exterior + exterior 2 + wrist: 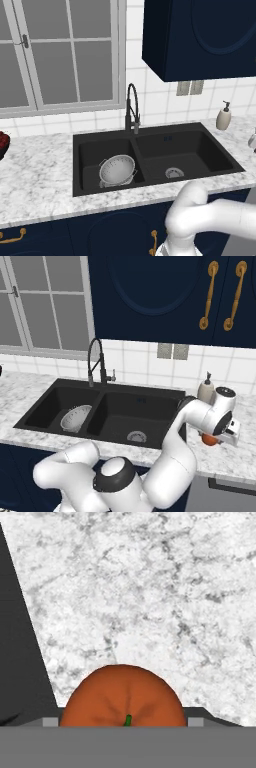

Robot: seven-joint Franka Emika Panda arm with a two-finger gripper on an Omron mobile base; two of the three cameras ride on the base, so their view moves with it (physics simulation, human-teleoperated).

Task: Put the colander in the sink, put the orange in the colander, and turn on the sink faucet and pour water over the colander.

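The silvery-grey perforated metal colander [118,170] lies tilted in the left basin of the wide matte-black double-basin sink [200,131], leaning toward the divider at about 3 o'clock of that basin; the right base view shows it there too [76,418]. The tall slim dark gooseneck faucet [132,107] stands behind the divider, at 12 o'clock of the sink. The small smooth orange [210,440] sits on the white marbled tabletop [35,175] at 3 o'clock of the sink, near the white soap dispenser bottle [206,389]. The white arm's gripper [216,439] is down over the orange, with its jaws standing wide apart. In the hand view the orange [123,698], green stem showing, lies between the two finger tips [49,722], with a bare gap at each side.
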